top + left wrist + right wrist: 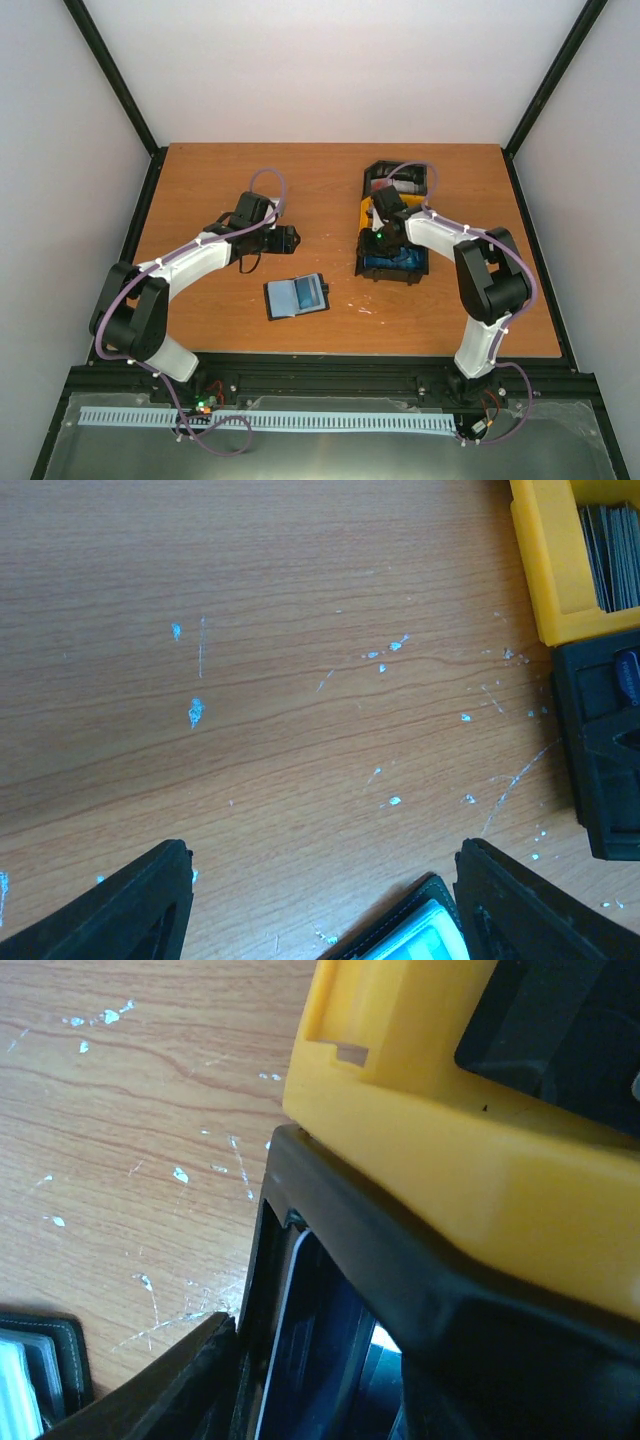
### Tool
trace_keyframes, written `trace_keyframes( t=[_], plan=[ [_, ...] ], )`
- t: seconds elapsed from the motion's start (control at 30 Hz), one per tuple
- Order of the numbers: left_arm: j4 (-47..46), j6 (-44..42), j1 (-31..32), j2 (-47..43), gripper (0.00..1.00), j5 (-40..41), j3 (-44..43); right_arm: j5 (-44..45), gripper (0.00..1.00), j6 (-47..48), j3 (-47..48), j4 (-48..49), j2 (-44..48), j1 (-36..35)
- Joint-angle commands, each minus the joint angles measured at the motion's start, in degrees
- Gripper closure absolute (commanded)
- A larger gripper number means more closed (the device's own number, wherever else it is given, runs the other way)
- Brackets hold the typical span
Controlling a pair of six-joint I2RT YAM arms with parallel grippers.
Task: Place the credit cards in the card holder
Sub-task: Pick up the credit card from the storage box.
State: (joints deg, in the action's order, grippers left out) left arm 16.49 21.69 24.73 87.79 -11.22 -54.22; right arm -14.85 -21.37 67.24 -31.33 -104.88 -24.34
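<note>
- Fingers (150,910) of the left gripper (325,848) stand wide apart above the bare wooden table (250,680), with nothing between them.
- Right gripper (386,250) hangs low over the nearest black tray (400,1260). Its wrist view catches both dark fingers (190,1385) at the bottom edge, part open.
- Only the left wrist view shows dark grey cards (610,545) standing in the yellow tray (545,570).
- Inside the black tray, what looks like a blue card (325,1340) is blurred and cut off.
- Card holder (297,296) lies open on the table between the arms, near the left gripper, with a light blue card (300,292) showing in it.
</note>
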Motion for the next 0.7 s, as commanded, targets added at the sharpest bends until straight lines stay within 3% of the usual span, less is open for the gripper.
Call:
trace_keyframes(
  t=[0.0,0.27,0.53,0.67],
  plan=[
    [-1.0,-0.6,-0.4,-1.8,0.27,0.6,0.1,3.8,0.57,-1.4,1.1,-2.2,0.3,-0.7],
    [-1.1,-0.7,-0.4,-1.8,0.27,0.6,-0.1,1.1,0.66,-1.7,-0.8,-0.6,2.4,0.2],
    [-1.1,-0.8,-0.4,-1.9,0.27,0.7,0.0,-3.6,0.67,-1.9,-3.3,2.1,5.3,2.9],
    [-1.2,-0.7,-0.4,-1.7,0.27,0.7,0.0,-2.6,0.74,-1.6,-3.4,1.4,4.8,3.0]
  ],
)
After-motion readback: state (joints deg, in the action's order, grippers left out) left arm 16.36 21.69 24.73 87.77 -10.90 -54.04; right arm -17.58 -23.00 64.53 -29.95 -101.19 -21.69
